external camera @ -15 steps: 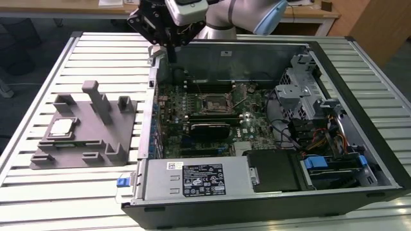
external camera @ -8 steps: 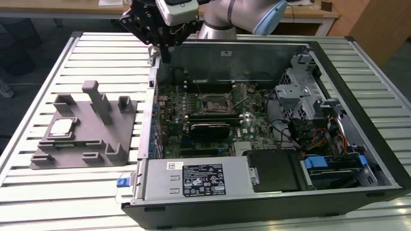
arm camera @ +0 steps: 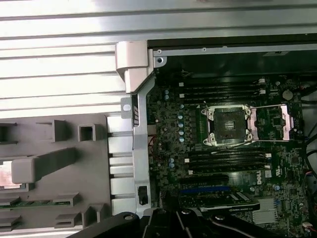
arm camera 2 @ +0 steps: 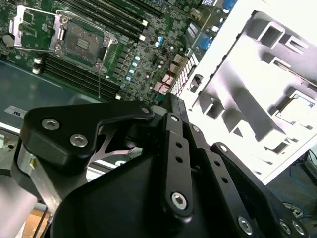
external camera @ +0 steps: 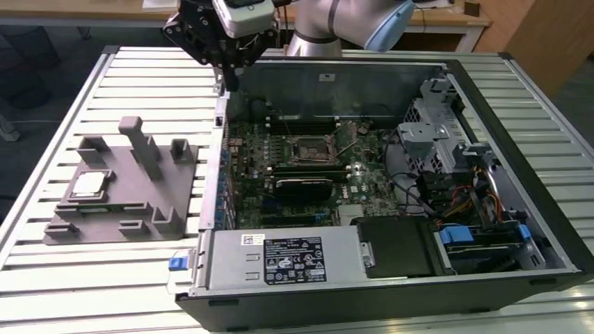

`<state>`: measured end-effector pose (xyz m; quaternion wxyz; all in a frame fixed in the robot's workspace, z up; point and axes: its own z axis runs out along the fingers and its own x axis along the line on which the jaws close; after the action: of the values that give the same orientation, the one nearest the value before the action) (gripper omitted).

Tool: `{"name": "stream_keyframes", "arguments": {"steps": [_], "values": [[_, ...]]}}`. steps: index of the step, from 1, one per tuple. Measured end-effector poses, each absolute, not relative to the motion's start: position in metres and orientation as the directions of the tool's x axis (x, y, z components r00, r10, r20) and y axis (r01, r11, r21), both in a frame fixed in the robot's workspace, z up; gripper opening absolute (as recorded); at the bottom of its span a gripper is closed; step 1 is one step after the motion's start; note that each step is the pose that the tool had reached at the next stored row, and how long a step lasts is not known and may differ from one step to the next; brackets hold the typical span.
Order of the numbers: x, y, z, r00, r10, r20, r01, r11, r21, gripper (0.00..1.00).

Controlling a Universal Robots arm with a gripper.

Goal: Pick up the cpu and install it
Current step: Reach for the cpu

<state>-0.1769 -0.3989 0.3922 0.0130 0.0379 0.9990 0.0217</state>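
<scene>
Saw the gripper (external camera: 231, 82) high at eleven o'clock in the exterior view, pointing down over the far corner of the open computer case (external camera: 371, 306), where the case wall met the slatted table (external camera: 55, 278). Found it fully shut. Made out nothing in its hold. Traced the arm (external camera: 325, 28) rising behind it toward twelve o'clock.

Found the cpu (external camera: 89, 183) at nine o'clock in the exterior view, lying flat with its silvery top up in a shallow pocket of the grey holder (external camera: 121, 212), well apart from the gripper. Picked out the same cpu (arm camera 2: 297, 106) in the second wrist view, seated in the holder (arm camera 2: 237, 94) next to the case. Placed the holder on the table just outside the case wall, at nine o'clock from the case.

Spotted the socket (external camera: 307, 147) near the middle of the green board (external camera: 366, 184) inside the case, at roughly three o'clock from the cpu. Noted in both wrist views the socket (arm camera: 229, 124) (arm camera 2: 81, 42) with its metal lid (arm camera: 270, 121) swung back and its dark centre uncovered. Marked a silver box (external camera: 278, 259) at six o'clock in the case.
</scene>
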Motion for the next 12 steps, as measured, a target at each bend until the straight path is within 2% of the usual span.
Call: {"name": "stream_keyframes", "arguments": {"steps": [12], "values": [[-0.193, -0.399, 0.392, -0.997, 0.076, -0.025, 0.075, 0.996, 0.044, 0.11]]}}
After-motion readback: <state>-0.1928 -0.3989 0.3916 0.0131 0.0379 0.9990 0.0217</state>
